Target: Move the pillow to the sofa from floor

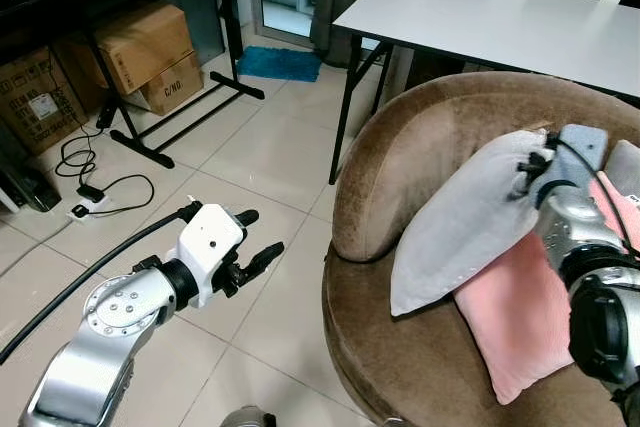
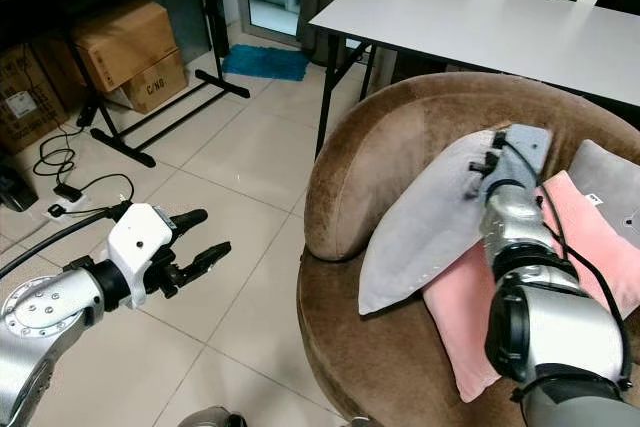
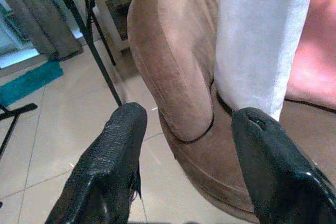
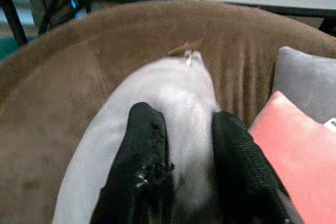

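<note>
Right wrist view: my right gripper (image 4: 181,169) is pinched on the grey pillow (image 4: 157,114), which leans on the brown sofa (image 4: 68,82) backrest, over a pink cushion (image 1: 525,312). Release only once it sits settled. Soft limp fabric, plush velvety round seat. My left gripper (image 1: 255,239) hangs spread over glossy floor tiles (image 1: 250,147).

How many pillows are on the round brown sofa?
3. A light grey pillow leans on the brown velvet sofa, pinched by the right gripper. A pink pillow lies beside it. A darker grey pillow sits behind. Others may be hidden.
</note>
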Controlling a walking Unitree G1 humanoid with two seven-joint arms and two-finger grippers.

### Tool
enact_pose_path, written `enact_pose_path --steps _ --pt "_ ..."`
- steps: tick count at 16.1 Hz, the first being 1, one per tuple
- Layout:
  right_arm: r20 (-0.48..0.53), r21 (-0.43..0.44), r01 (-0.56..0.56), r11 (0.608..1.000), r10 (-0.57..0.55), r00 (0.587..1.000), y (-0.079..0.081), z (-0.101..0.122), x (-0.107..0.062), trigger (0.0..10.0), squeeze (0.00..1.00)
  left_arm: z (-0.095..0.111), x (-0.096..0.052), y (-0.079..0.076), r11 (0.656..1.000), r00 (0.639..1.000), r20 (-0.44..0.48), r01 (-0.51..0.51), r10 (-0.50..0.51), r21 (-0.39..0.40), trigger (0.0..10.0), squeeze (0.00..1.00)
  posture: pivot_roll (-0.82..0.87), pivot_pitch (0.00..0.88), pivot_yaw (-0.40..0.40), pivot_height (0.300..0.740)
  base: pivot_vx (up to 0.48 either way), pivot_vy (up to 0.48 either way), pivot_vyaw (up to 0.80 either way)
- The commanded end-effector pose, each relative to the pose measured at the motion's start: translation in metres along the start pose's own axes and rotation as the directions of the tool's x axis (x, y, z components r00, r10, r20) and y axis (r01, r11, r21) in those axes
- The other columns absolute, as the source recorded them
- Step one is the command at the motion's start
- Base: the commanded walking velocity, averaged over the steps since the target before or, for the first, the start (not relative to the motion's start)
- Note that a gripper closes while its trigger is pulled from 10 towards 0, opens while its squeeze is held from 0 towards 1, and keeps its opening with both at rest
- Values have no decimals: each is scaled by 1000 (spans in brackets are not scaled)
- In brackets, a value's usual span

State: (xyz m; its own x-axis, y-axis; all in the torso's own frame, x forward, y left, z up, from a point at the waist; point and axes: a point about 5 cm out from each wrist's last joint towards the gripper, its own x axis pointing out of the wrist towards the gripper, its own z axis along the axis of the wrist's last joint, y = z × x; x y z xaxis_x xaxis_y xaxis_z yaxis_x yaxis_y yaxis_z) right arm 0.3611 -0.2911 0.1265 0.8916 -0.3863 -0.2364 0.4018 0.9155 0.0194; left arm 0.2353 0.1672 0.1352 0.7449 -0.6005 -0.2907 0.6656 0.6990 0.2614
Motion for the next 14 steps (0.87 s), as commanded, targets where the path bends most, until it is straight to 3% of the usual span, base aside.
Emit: enact_pose_path --steps 1,2,4,6,8,9,13,14 --pt "66 43 1 999 -4 998 -6 17 2 10000 1000 2 3 1 1000 1000 12 2 -3 8 10000 0 -26 0 3 740 0 0 0" --pt "72 52 -1 999 -2 997 -7 18 2 10000 1000 2 4 1 1000 1000 13 1 -1 8 10000 0 -30 0 5 740 0 0 0" --pt "193 108 -56 993 34 981 -17 37 -2 10000 1000 2 18 3 998 998 48 -36 39 -55 10000 0 -88 0 47 740 0 0 0" --pt "230 100 -64 993 40 972 -22 38 -10 10000 1000 2 24 4 998 998 52 -40 42 -50 10000 0 -126 0 80 740 0 0 0" --pt "286 67 -53 996 32 958 -29 36 -34 10000 1000 4 33 6 997 996 69 -61 64 -39 10000 0 -159 0 108 740 0 0 0" --pt "324 85 -99 991 66 944 -22 36 -51 10000 1000 4 37 7 996 993 74 -85 87 -40 10000 0 -178 0 119 740 0 0 0" --pt "335 78 -132 988 98 937 5 21 -90 10000 1000 5 39 9 988 983 108 -141 146 -57 10000 0 -202 0 124 740 0 0 0" --pt "278 88 -156 984 126 952 22 2 -106 10000 1000 6 39 9 984 977 124 -169 175 -57 10000 0 -202 0 124 740 0 0 0"
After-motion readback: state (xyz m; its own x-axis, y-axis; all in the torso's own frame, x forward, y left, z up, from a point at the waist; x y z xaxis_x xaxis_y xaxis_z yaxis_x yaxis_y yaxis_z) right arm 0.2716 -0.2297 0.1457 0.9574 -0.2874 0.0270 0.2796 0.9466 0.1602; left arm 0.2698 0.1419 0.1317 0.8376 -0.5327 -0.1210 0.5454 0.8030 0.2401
